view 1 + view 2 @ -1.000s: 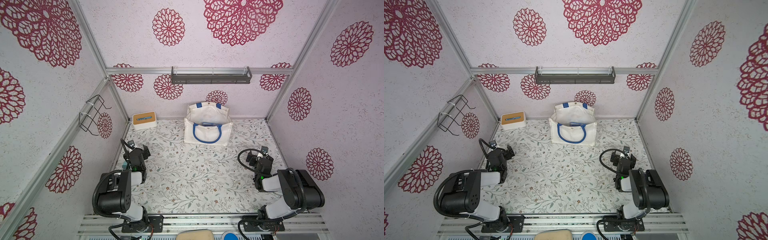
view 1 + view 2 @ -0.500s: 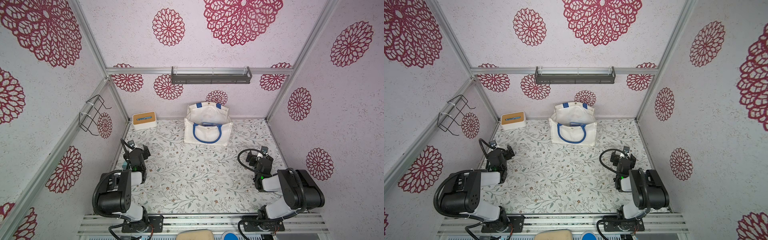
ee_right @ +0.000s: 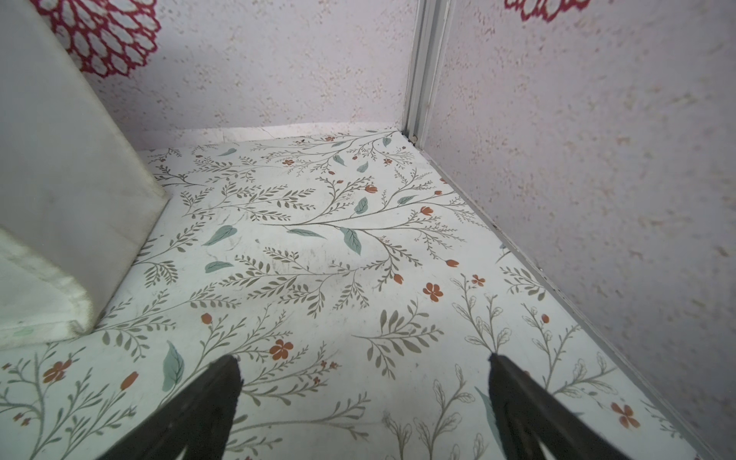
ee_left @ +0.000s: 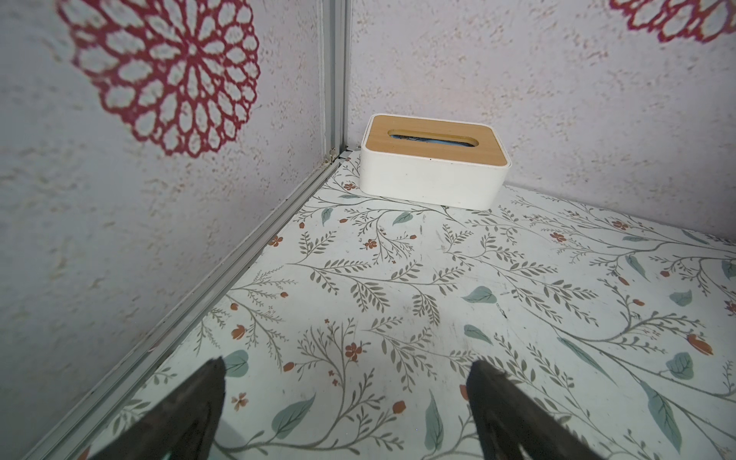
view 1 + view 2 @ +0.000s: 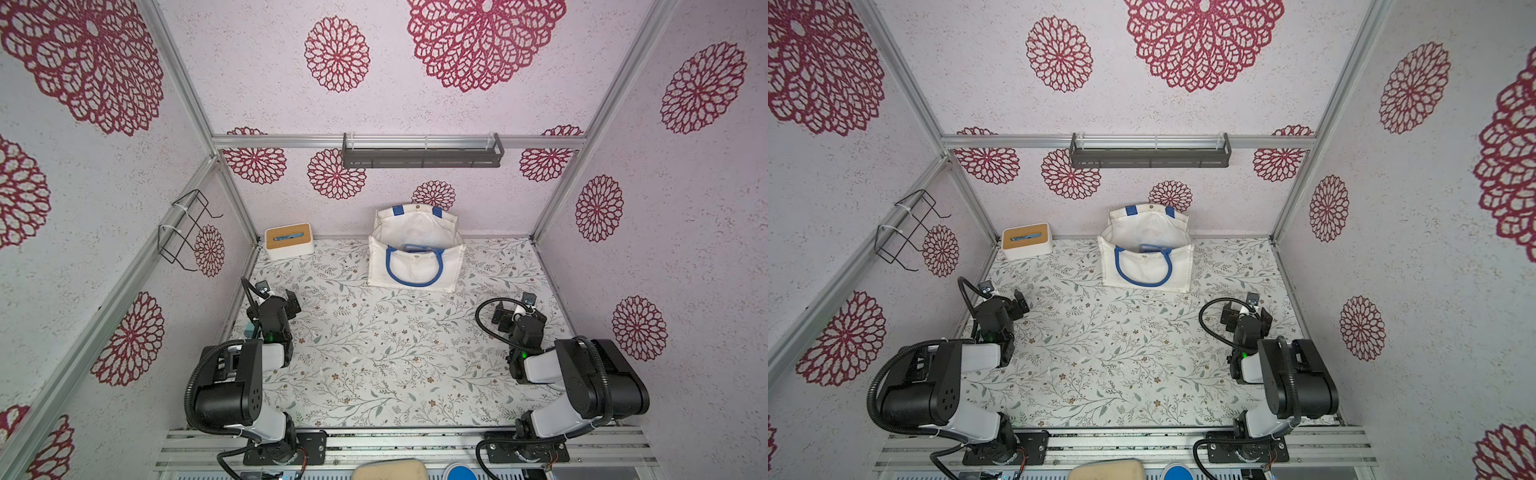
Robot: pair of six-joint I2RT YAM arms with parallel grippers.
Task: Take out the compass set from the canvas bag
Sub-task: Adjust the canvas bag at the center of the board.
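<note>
— Arm pose?
— Both arms are folded low near the front edge of the tabletop point(image 5: 374, 357). On the left gripper point(image 4: 345, 366) and the right gripper point(image 3: 362, 360) the jaws stand apart, holding nothing.
— Surroundings?
— The canvas bag point(image 5: 415, 270) stands upright and open-mouthed by the back wall, well apart from both grippers. A white box point(image 5: 289, 245) sits in the far left corner.
— View differences?
— Both top views show a blue-edged item point(image 5: 417, 248) inside the bag. The right wrist view shows only the bag's side.

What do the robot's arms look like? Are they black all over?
Not quite. The left arm and right arm are chunky black blocks joined by smooth white links. A ribbed black cable loops along each, and a tiny green light glows near each wrist. The left gripper and right gripper each have two dark, tapering fingers.
</note>
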